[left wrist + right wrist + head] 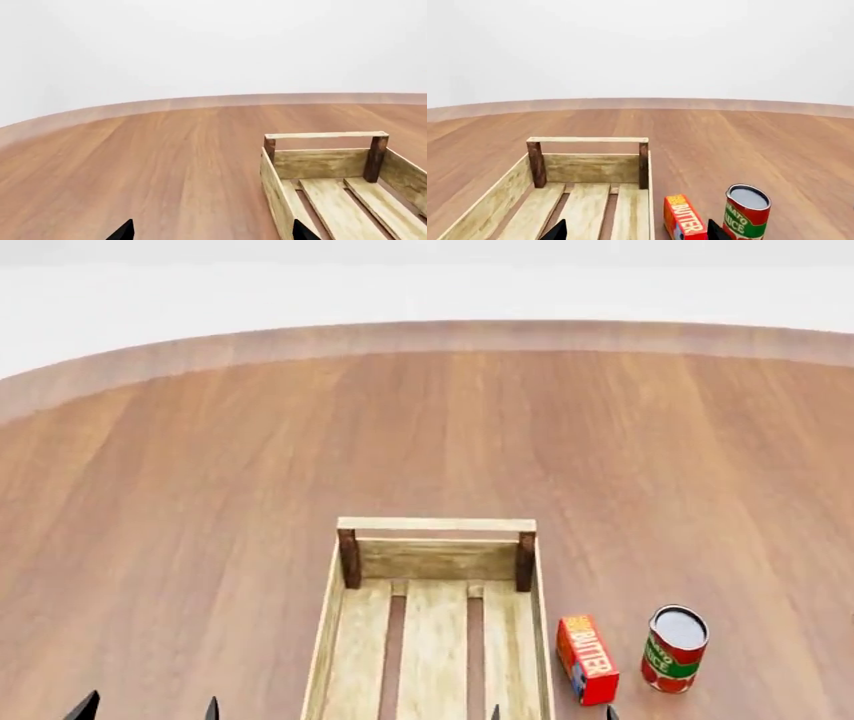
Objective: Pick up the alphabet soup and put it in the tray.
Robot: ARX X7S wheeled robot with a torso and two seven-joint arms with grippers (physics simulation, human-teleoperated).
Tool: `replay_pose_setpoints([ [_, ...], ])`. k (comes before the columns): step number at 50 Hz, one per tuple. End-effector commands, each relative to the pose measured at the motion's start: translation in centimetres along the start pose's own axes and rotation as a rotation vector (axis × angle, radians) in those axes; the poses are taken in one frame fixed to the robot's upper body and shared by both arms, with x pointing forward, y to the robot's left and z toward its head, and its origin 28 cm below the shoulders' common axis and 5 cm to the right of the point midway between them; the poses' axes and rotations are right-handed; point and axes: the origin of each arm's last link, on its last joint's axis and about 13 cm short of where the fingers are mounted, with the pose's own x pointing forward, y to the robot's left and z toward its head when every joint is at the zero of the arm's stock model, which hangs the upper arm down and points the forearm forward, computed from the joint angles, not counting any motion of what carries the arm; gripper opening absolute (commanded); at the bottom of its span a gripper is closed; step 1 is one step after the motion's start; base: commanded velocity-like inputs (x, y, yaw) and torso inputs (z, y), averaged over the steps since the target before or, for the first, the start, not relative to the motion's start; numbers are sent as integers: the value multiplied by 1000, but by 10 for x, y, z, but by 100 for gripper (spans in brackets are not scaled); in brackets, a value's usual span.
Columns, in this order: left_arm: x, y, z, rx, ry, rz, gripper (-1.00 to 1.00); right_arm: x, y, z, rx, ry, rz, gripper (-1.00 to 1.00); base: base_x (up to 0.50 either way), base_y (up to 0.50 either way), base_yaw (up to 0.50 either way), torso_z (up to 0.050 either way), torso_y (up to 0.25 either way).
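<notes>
I could not see the alphabet soup anywhere. The tray (434, 535) sat near the desk's (200, 490) front edge, ready for it. My left hand (147, 708) and right hand (551, 712) were both wide, holding nothing.

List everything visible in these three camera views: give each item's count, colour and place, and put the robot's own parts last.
Long rectangular light-wood slatted tray: one, pale wood with darker corner posts, table centre, nothing visible in it.
Rectangular butter box: one, red and orange, lying just right of the tray.
Cylindrical can with red-and-green label: one, upright, right of the box.
Blue-labelled alphabet soup can: none in view.
Round brown wooden table: one, under everything.
Left end effector: black fingertips apart, at the head view's bottom edge.
Right end effector: black fingertips apart, by the tray's right wall.
</notes>
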Motion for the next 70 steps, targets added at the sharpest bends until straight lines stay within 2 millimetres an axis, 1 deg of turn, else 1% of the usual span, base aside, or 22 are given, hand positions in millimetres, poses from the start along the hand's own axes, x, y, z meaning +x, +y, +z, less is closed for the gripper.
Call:
replay_pose_setpoints([
  [1, 0, 0, 0, 0, 1, -2, 100, 0, 0, 0, 2, 0, 0, 100, 500, 43, 0, 0, 0],
  [9, 0, 0, 0, 1, 4, -2, 100, 0, 0, 0, 6, 4, -3, 100, 140, 4, 0, 0, 0],
  [13, 0, 0, 0, 0, 4, -3, 100, -1, -1, 8, 63, 35, -34, 100, 0, 0, 0, 0, 0],
  [14, 0, 0, 0, -1, 5, -2, 100, -4, -1, 13, 54, 42, -43, 100, 0, 0, 0, 0, 0],
  [17, 0, 0, -1, -3, 7, -3, 100, -8, -1, 18, 33, 97, -98, 100, 0, 0, 0, 0, 0],
  [19, 0, 0, -1, -4, 7, -4, 100, -9, 0, 21, 54, 116, -122, 100, 0, 0, 0, 0, 0],
  [20, -1, 0, -1, -4, 8, -3, 100, -10, -1, 24, 33, 142, -179, 100, 0, 0, 0, 0, 0],
  [22, 0, 0, -1, -4, 8, -4, 100, -13, -1, 29, 53, 178, -220, 100, 0, 0, 0, 0, 0],
  [23, 0, 0, -1, -4, 8, -4, 100, -13, -1, 29, 53, 178, -220, 100, 0, 0, 0, 0, 0],
  [24, -1, -1, -1, -4, 7, -5, 100, -16, -3, 34, 57, 185, -245, 100, 0, 0, 0, 0, 0],
  [29, -1, 0, 0, -7, 8, -5, 100, -22, -8, 44, 48, 207, -367, 100, 0, 0, 0, 0, 0],
  [30, -2, 0, -1, -7, 8, -6, 100, -23, -11, 46, 31, 214, -429, 100, 0, 0, 0, 0, 0],
  [33, -2, 0, -1, -6, 9, -5, 100, -26, -14, 51, 26, 216, -495, 100, 0, 0, 0, 0, 0],
  [34, -2, 0, -1, -3, 11, -4, 100, -27, -17, 54, 23, 200, -565, 100, 0, 0, 0, 0, 0],
  [38, -2, 0, -2, 1, 14, -4, 100, -30, -21, 59, 51, 202, -655, 100, 0, 0, 0, 0, 0],
  [41, -2, -1, -1, 1, 13, -4, 100, -34, -29, 64, 123, 177, -782, 100, 0, 0, 0, 0, 0],
  [44, -2, -1, -1, 1, 12, -4, 100, -35, -33, 65, 117, 166, -836, 100, 0, 0, 0, 0, 0],
  [52, -2, 0, -2, 1, 13, -3, 100, -39, -37, 67, 175, 198, -862, 100, 0, 0, 0, 0, 0],
  [59, -2, 0, -2, 2, 13, -4, 100, -41, -55, 67, 211, 224, -950, 100, 0, 0, 0, 0, 0],
  [70, -2, 0, -3, 5, 17, -1, 100, -42, -67, 63, 205, 230, -996, 100, 0, 0, 0, 0, 0],
])
